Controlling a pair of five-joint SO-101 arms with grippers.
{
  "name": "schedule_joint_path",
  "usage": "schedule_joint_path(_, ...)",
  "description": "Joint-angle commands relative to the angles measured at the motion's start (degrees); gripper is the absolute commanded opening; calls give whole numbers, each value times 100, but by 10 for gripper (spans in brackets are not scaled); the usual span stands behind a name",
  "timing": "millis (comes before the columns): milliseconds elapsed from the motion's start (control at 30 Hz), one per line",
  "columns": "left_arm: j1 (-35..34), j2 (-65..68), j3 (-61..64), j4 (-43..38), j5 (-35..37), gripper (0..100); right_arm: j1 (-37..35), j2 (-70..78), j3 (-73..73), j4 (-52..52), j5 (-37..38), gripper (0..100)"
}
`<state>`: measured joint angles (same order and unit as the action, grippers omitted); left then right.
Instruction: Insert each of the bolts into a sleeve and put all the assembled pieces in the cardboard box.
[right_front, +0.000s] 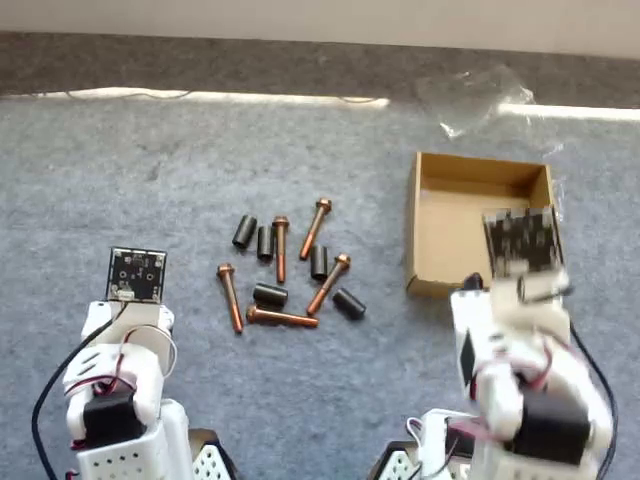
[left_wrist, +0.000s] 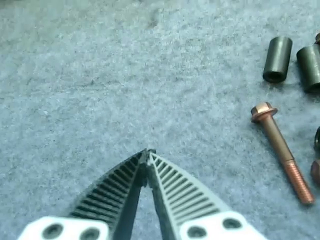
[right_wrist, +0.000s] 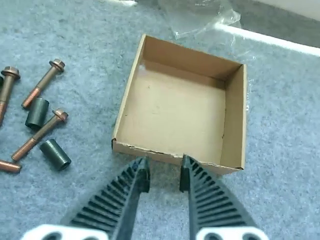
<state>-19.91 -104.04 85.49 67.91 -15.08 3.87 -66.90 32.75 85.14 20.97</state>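
Loosely strewn copper bolts (right_front: 280, 250), dark sleeves (right_front: 270, 295); left gripper (left_wrist: 148, 152) closed, right gripper (right_wrist: 164, 175) narrowly parted.

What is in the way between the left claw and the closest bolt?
Nothing that I can see. Bare carpet lies between the left claw and the nearest bolt.
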Motion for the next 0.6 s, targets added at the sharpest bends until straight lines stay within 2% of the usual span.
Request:
schedule_joint_path(0,-57,4,-760,299,-70,8,66,919,-602,31,44,103)
schedule_joint_path(200,92,980,-1358,316,-281,8,-110,1921,-1473,295,44,103)
schedule_joint_path(400,488,3002,-2633,316,-281,8,-892,2941,-2967,1411,44,103)
schedule_joint_path(567,892,4708,-3257,281,114,8,-1516,3758,-3591,1534,44,106)
